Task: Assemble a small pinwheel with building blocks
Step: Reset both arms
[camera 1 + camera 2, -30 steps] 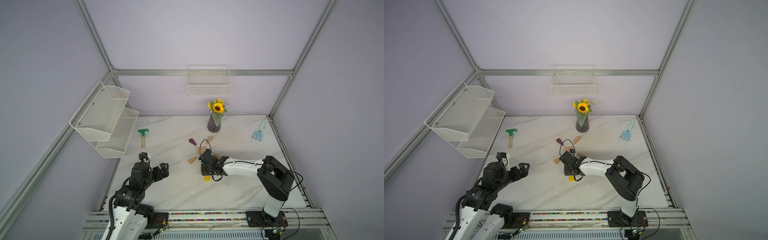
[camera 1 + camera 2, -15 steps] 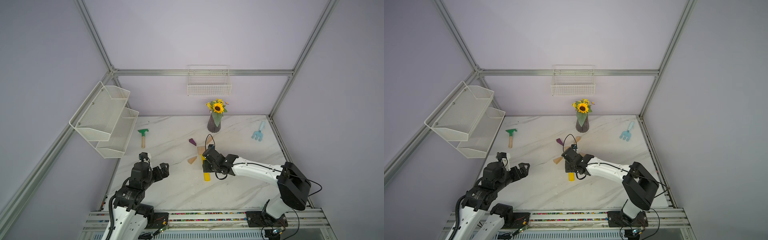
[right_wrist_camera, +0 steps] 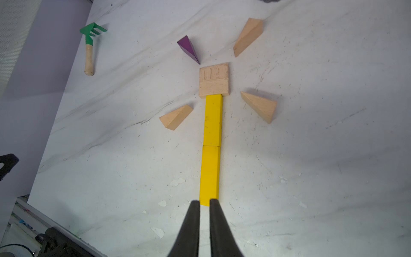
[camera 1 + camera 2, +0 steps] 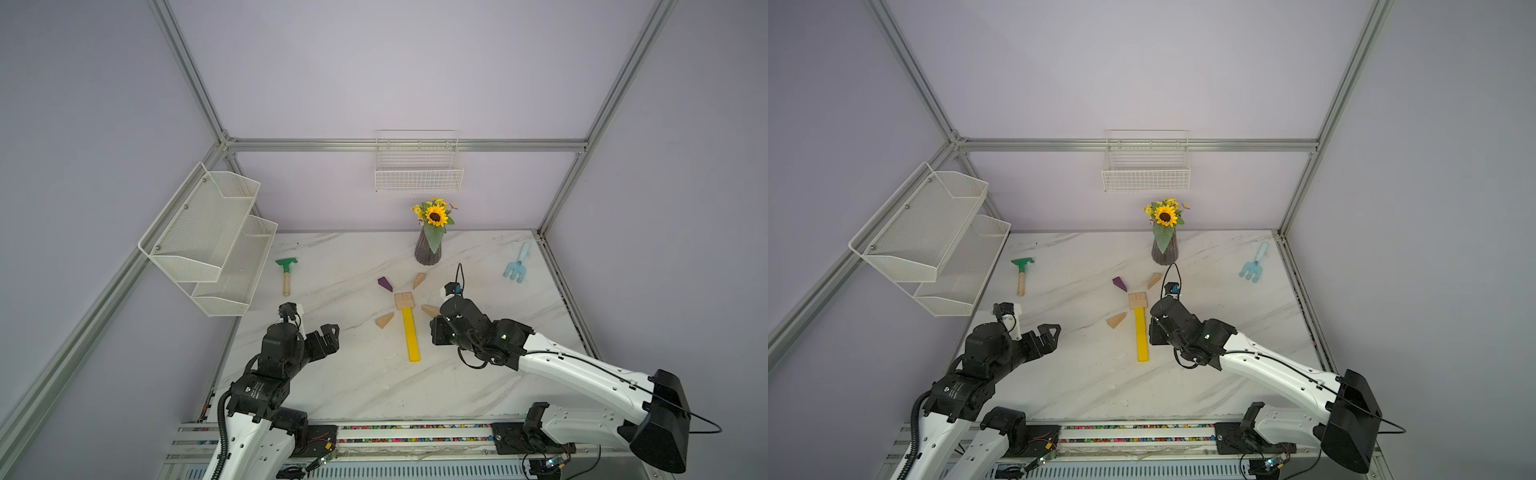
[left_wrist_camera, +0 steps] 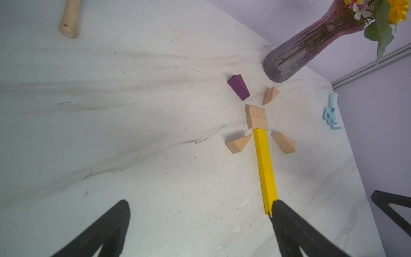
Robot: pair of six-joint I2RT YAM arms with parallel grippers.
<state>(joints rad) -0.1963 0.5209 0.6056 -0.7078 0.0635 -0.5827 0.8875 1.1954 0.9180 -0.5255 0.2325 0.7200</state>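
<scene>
The pinwheel lies flat at mid-table in both top views. Its pale wood square hub (image 4: pixel 404 300) (image 3: pixel 214 80) is a grooved block behind a plain one, and the long yellow stick (image 4: pixel 410 334) (image 3: pixel 212 144) of two bars butts against its near edge. A purple wedge (image 4: pixel 385 284) and three wood wedges (image 4: pixel 419 280) (image 4: pixel 384 320) (image 3: pixel 260 106) lie a little apart from the hub's corners. My right gripper (image 4: pixel 434 332) (image 3: pixel 204 201) hangs shut and empty above the table, just right of the stick. My left gripper (image 4: pixel 326 338) (image 5: pixel 200 202) stands open and empty, left of the blocks.
A sunflower vase (image 4: pixel 428 249) stands behind the blocks. A green toy hoe (image 4: pixel 286 270) lies at the far left and a light blue rake (image 4: pixel 517 266) at the far right. A wire shelf (image 4: pixel 208 237) overhangs the left edge; a wire basket (image 4: pixel 417 172) hangs on the back wall.
My right arm has drawn back to the right, off the stick and hub, and its jaws have closed on nothing. The whole yellow stick now shows. The left arm has not moved.
</scene>
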